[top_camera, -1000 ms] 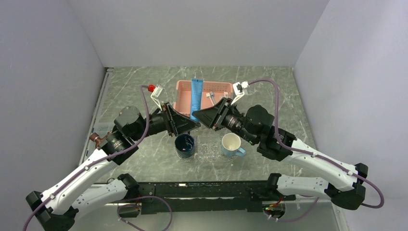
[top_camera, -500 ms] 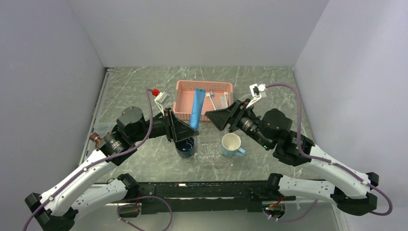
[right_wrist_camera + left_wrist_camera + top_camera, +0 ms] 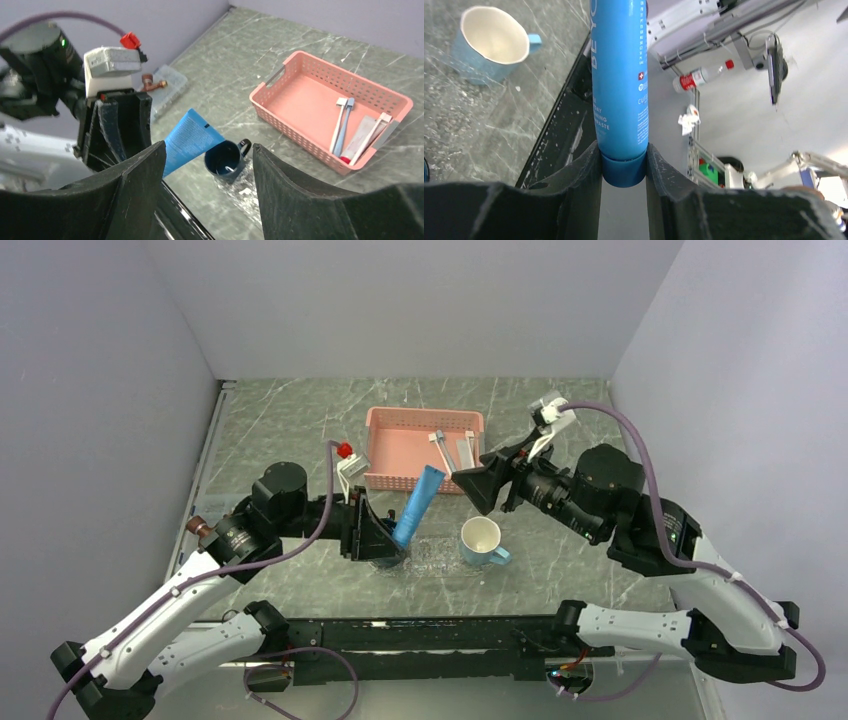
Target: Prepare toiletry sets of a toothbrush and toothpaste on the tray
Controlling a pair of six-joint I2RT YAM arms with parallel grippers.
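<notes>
A: Item one, far left?
B: Left gripper (image 3: 624,165), fingers closed on the cap end of the toothpaste (image 3: 420,502). The blue tube is tilted, its flat end up and to the right.

A: Beneath it?
B: Dark blue mug (image 3: 226,159), mostly hidden by the gripper from above. Whether the tube touches it, I cannot tell.

A: Behind?
B: Pink basket (image 3: 400,445). Three toothbrushes lie at its right end, with a flat pale item between them.

A: Centre front?
B: The tray (image 3: 432,555), clear plastic, under both mugs. Light blue mug (image 3: 482,540) stands upright on its right side, white inside.

A: Far right?
B: Right gripper (image 3: 470,480), raised near the basket's right end, fingers spread wide with nothing between them.
</notes>
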